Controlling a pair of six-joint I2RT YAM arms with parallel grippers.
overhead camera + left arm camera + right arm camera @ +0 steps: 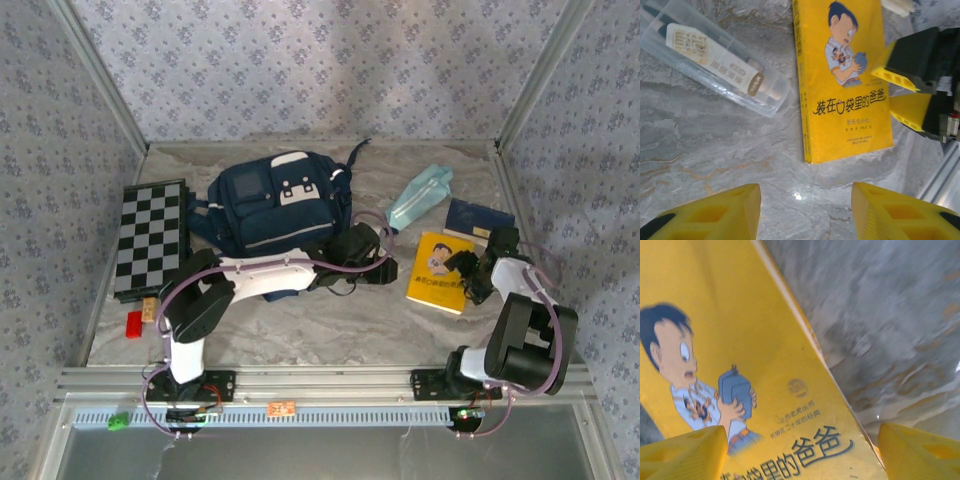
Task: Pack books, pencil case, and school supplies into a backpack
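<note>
Top view: soft, even, fairly bright light from above; paler patch on far wall centre; weak shadows under arms and beside backpack (270, 205) on table (330, 320); slight grain. Left wrist view: bright, sharp on yellow book (845, 80); sheen on clear case (715, 57); tiny glare dot on marble; left gripper (805, 212) fingers soft at near edge. Right wrist view: book cover mildly soft, marble at right smeared by blur, right gripper (800, 450) fingers out of focus
</note>
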